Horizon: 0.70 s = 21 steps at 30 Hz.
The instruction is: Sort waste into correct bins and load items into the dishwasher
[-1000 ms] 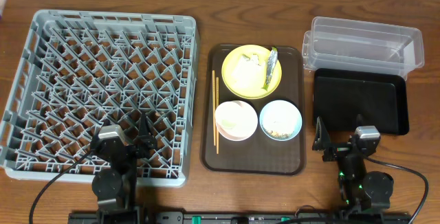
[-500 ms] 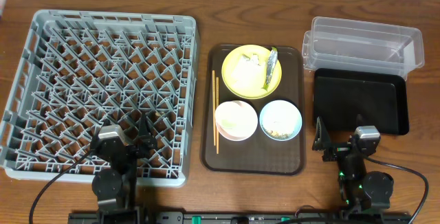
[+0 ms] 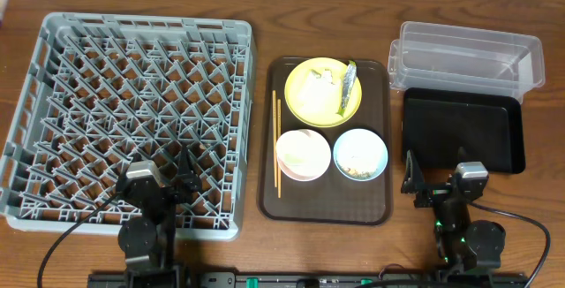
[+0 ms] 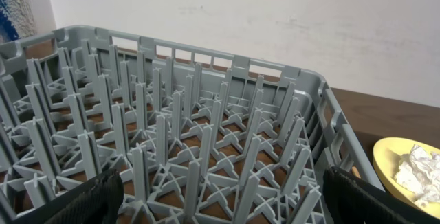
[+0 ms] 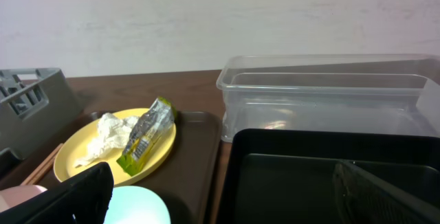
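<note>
The grey dishwasher rack (image 3: 132, 111) fills the left of the table. On a brown tray (image 3: 327, 204) sit a yellow plate (image 3: 305, 102) carrying a white tissue (image 3: 318, 76) and a green-yellow wrapper (image 3: 348, 87), a white bowl (image 3: 303, 154), a light blue bowl (image 3: 359, 154) with crumbs, and chopsticks (image 3: 277, 142). A clear tub (image 3: 466, 56) and a black tray (image 3: 463, 129) lie at the right. My left gripper (image 4: 223, 207) hangs open over the rack's near edge. My right gripper (image 5: 227, 203) stands open, holding nothing, before the black tray (image 5: 295, 176) and blue bowl (image 5: 137, 207).
The rack's upright pegs (image 4: 206, 135) rise just ahead of the left fingers. The plate (image 5: 75, 162) with the wrapper (image 5: 146, 136) lies ahead and left of the right gripper. A pale wall closes the far side.
</note>
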Each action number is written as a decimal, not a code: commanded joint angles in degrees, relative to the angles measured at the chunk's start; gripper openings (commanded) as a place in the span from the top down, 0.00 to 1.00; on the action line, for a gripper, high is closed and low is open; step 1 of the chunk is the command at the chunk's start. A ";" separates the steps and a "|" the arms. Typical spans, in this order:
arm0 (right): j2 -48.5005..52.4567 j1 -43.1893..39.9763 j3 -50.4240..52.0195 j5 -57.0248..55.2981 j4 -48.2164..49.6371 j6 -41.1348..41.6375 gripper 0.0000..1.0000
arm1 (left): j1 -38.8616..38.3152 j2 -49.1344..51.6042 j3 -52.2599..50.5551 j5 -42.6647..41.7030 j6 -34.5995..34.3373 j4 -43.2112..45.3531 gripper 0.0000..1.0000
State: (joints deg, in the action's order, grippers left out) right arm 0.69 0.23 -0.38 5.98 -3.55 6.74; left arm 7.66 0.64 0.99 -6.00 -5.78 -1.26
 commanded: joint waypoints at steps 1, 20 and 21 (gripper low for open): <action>-0.28 0.92 0.07 0.28 -0.15 -0.39 0.00 | -0.20 -0.42 -0.76 -1.01 0.09 -2.16 0.06; -0.20 0.92 0.07 0.28 -0.15 -0.42 0.01 | -0.20 -0.42 -0.76 -1.01 0.09 -2.19 0.05; -0.20 0.92 0.07 0.28 -0.15 -0.39 0.01 | -0.20 -0.42 -0.76 -1.01 0.09 -2.16 0.05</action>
State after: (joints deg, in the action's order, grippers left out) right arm 0.69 0.23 -0.38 5.98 -3.55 6.72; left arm 7.66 0.64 0.99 -6.00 -5.78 -1.28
